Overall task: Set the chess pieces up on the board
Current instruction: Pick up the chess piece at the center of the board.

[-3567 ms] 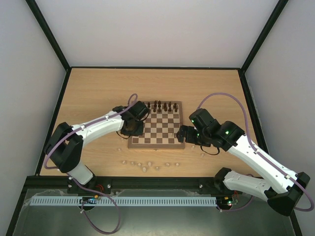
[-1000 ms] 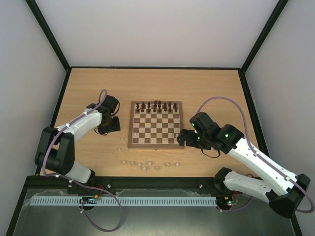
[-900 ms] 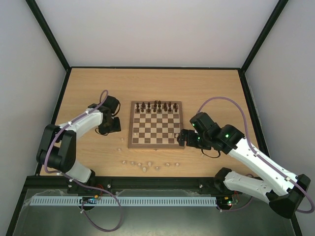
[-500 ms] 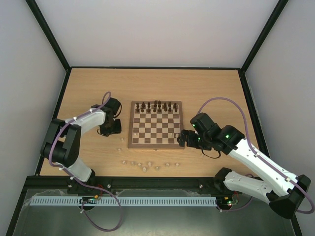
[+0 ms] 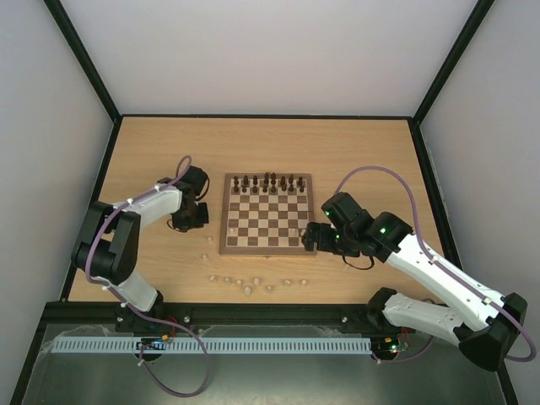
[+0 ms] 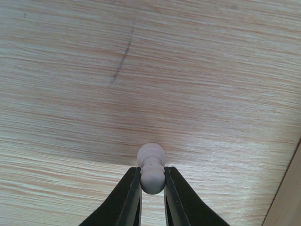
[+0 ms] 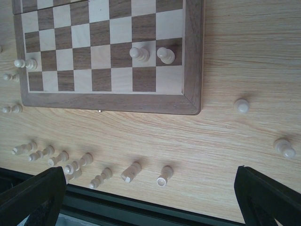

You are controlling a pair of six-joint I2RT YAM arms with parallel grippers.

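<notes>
**Left arm off the board with a pawn, right arm waiting at the corner.** A few seconds ago the left gripper (image 5: 189, 217) stood over the far left corner of the board (image 5: 266, 249). We now find it well off the left edge, low over the tabletop (image 5: 354, 152). In the wrist view its fingers (image 6: 131, 197) are clamped on a pale pawn (image 6: 151, 175), whose round end pokes out beyond the tips. We cannot tell whether the pawn has left the wood.

The right gripper (image 5: 310, 239) has barely shifted and hangs at the near right corner of the board. Its jaws are spread wide with nothing between them.

The dark pieces (image 5: 268, 181) line the far row. With the left arm gone, the row shows right across to its left end. Two pale pawns (image 7: 139, 53) stand side by side on the second row from the near edge, on its two rightmost squares. Loose pale pieces (image 7: 130, 171) lie scattered on the tabletop along the near side, most of them standing upright, and two more sit right of the board.

We read the change as the left arm going from placing one pale pawn to fetching the next. The pawn in its grip probably belongs on that same second row. The pale side is barely begun, so much of the task remains.
</notes>
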